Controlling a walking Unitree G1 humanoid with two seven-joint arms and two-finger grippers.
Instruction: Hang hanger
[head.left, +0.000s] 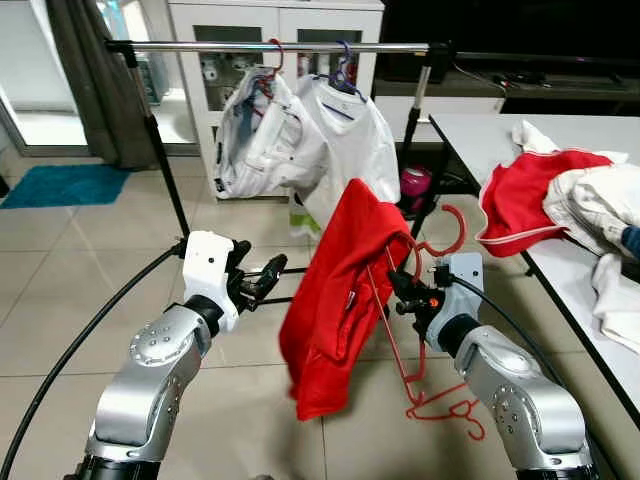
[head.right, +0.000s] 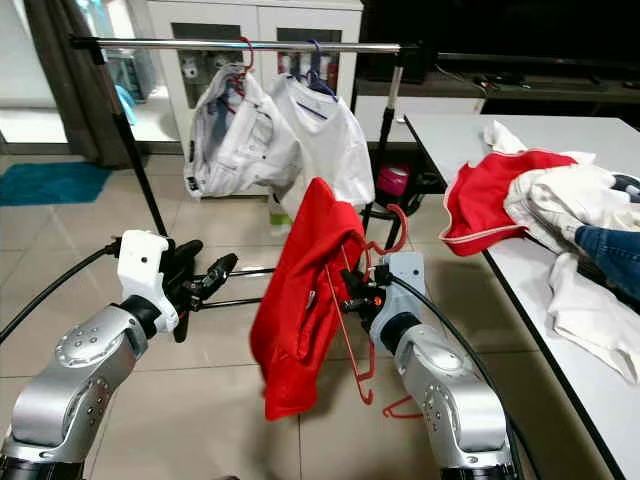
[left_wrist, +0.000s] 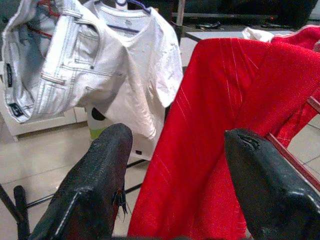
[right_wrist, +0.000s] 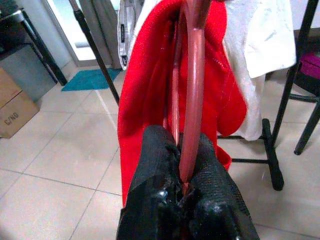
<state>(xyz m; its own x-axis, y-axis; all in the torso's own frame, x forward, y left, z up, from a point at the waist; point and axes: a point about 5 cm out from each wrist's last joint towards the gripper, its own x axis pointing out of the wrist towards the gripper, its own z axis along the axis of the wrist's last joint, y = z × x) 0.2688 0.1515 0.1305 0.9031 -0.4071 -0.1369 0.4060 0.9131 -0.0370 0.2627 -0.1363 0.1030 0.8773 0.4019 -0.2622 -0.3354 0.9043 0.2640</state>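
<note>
The right gripper (right_wrist: 186, 187) clenches a red hanger (right_wrist: 192, 90) draped with a red garment (head.left: 335, 290) below the rail (head.left: 270, 46); the left gripper (head.left: 262, 276) stands released beside it. No writing on the clothes is legible.

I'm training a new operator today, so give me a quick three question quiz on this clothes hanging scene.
1. True or false: the right hand is shut on the red hanger.
2. How many garments already hang on the rail?
3. The left hand is: A) open, holding nothing B) gripping the red garment C) holding the rail.

Key: 1 true. 2 two, the white jeans and the white T-shirt. 3 A.
</note>
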